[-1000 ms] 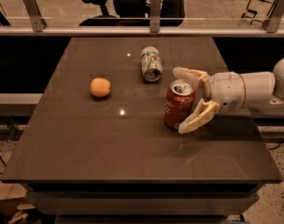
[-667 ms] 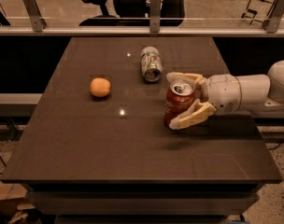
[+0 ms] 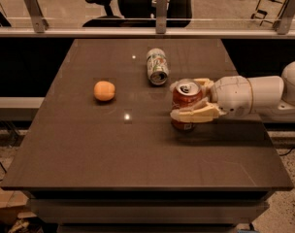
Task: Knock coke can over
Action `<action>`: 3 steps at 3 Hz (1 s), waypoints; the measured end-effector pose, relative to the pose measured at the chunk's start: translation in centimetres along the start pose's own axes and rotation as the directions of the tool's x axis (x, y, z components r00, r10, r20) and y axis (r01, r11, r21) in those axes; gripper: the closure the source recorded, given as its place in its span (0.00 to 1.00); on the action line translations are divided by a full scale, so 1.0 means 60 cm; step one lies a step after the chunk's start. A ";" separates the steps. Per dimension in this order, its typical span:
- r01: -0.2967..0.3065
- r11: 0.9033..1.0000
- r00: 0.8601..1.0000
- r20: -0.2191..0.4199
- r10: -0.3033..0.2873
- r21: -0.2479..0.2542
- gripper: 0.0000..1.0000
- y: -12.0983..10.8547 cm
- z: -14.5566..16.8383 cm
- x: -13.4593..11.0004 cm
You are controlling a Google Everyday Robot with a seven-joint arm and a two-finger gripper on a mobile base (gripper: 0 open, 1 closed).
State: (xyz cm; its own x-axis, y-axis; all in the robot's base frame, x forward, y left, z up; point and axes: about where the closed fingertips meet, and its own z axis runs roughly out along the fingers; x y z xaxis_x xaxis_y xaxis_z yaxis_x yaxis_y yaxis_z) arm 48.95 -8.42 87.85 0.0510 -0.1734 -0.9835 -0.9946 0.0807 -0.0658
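The red coke can (image 3: 186, 100) with a silver top stands upright on the dark brown table (image 3: 138, 154), right of the middle. My gripper (image 3: 174, 101) reaches in from the right on a white arm (image 3: 254, 95). One finger (image 3: 195, 113) lies across the can's near side and the other sits behind its top rim. The fingers are still closing around the can.
A white-and-green can (image 3: 157, 67) lies on its side behind the coke can. An orange (image 3: 104, 91) sits to the left. A glass railing with metal posts (image 3: 161, 8) runs behind the table's far edge.
The near finger has swung in toward the coke can and now lies against it. The can has stayed upright and in about the same place.
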 end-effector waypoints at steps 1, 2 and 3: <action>0.018 1.000 0.999 -0.028 -0.017 0.022 0.88 -0.002 -0.013 -0.007; 0.031 0.998 0.998 -0.049 -0.029 0.046 1.00 -0.003 -0.029 -0.013; 0.052 0.996 0.996 -0.079 -0.046 0.067 1.00 -0.003 -0.043 -0.023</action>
State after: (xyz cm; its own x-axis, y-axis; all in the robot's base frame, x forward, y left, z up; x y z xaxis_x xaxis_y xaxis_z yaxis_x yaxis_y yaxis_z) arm 48.80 -10.73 89.63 0.0895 -0.2543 -0.9630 -0.9823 0.1373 -0.1275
